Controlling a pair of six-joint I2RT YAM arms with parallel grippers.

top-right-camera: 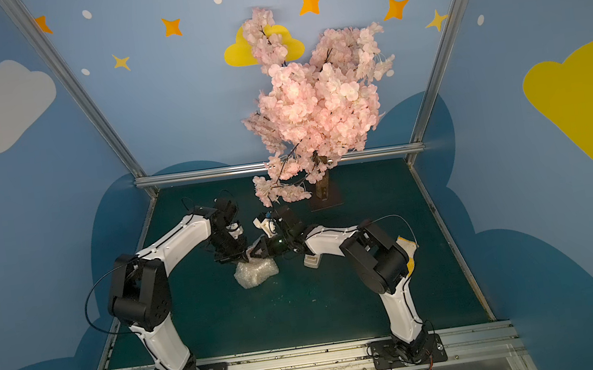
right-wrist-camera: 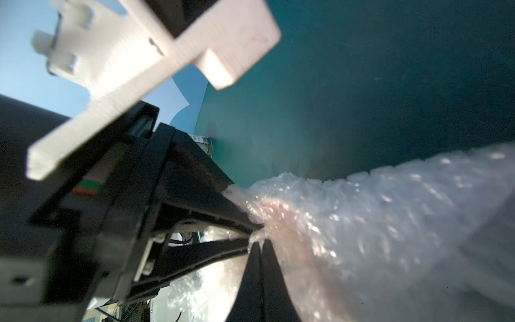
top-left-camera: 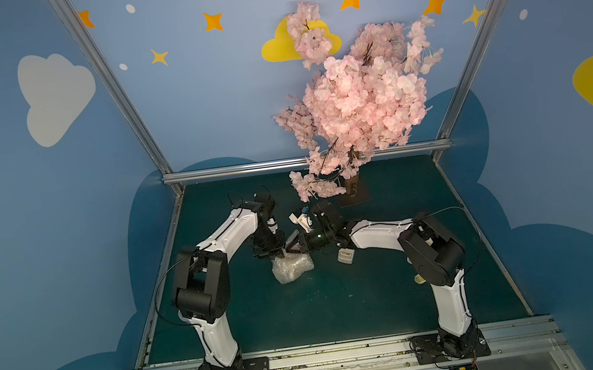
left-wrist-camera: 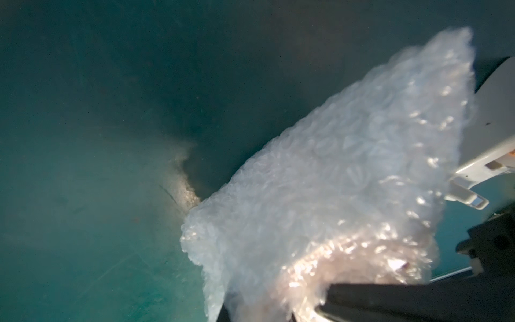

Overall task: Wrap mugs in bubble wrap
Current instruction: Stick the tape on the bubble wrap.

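The bubble wrap [top-left-camera: 292,268] [top-right-camera: 256,272] lies bunched in a lump on the green table in both top views. The mug is hidden inside it; only a pinkish tint shows through the wrap [left-wrist-camera: 348,181] near the fingers. My left gripper [top-left-camera: 278,253] [right-wrist-camera: 255,230] comes down on the lump's far upper edge and is shut on a fold of wrap. My right gripper [top-left-camera: 289,248] [right-wrist-camera: 260,244] is shut, jaws pressed flat together, tips against the wrap [right-wrist-camera: 390,223] right beside the left gripper's tips. I see no wrap between them.
A cream tape dispenser [top-left-camera: 346,255] [left-wrist-camera: 485,145] stands just right of the lump, under the right forearm. A yellow-and-white glove [top-right-camera: 409,253] lies behind the right arm's elbow. A pink blossom tree [top-left-camera: 355,108] on a dark base [top-left-camera: 354,192] stands at the back.
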